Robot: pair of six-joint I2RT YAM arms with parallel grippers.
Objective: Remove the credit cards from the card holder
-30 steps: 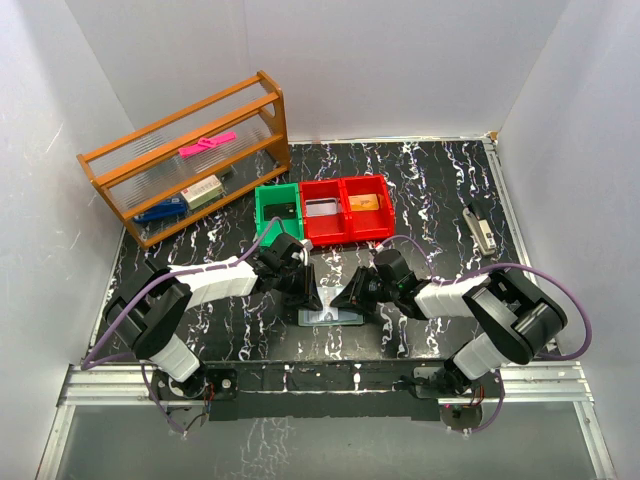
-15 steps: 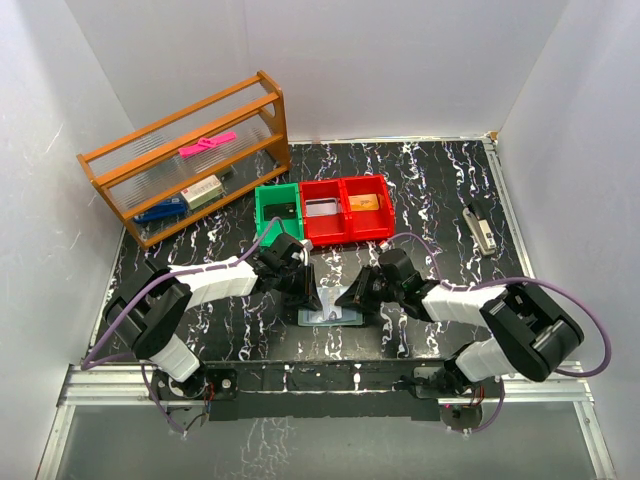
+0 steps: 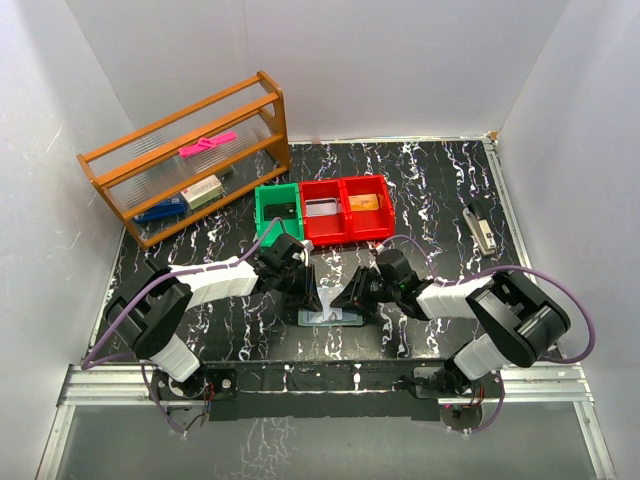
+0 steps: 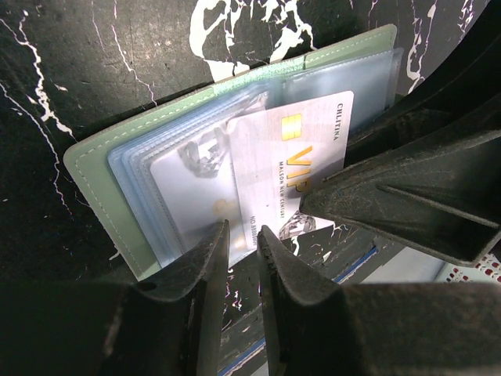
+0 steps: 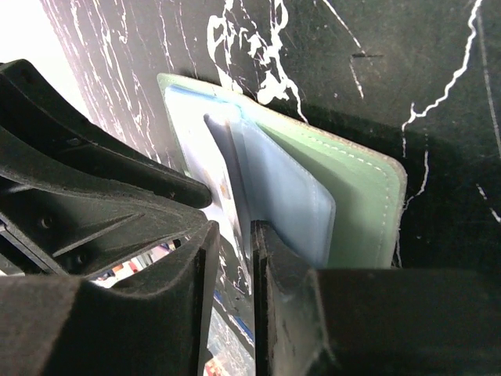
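The card holder [image 3: 330, 317] lies open on the black marbled table between my two grippers. In the left wrist view it shows green edging [image 4: 94, 172] and clear blue sleeves. A white credit card [image 4: 290, 172] with gold "VIP" lettering sticks partly out of a sleeve. My left gripper [image 4: 243, 231] is nearly shut, its tips at the card's lower edge, and that edge and the table show in the gap. My right gripper [image 5: 233, 227] is also nearly shut. One of its fingers rests on the blue sleeves [image 5: 290, 196], and the card's edge [image 5: 221, 192] shows at the gap. In the top view the left gripper [image 3: 312, 298] and right gripper [image 3: 350, 300] almost touch.
A green bin [image 3: 277, 210] and two red bins [image 3: 345, 208] stand just behind the grippers. A wooden rack [image 3: 185, 160] with small items is at the back left. A small grey device [image 3: 480, 228] lies at the right. The table's front edge is just below the holder.
The right arm's elbow shifted slightly out and back. Its gripper stays at the holder. The left arm and the holder have not visibly moved.
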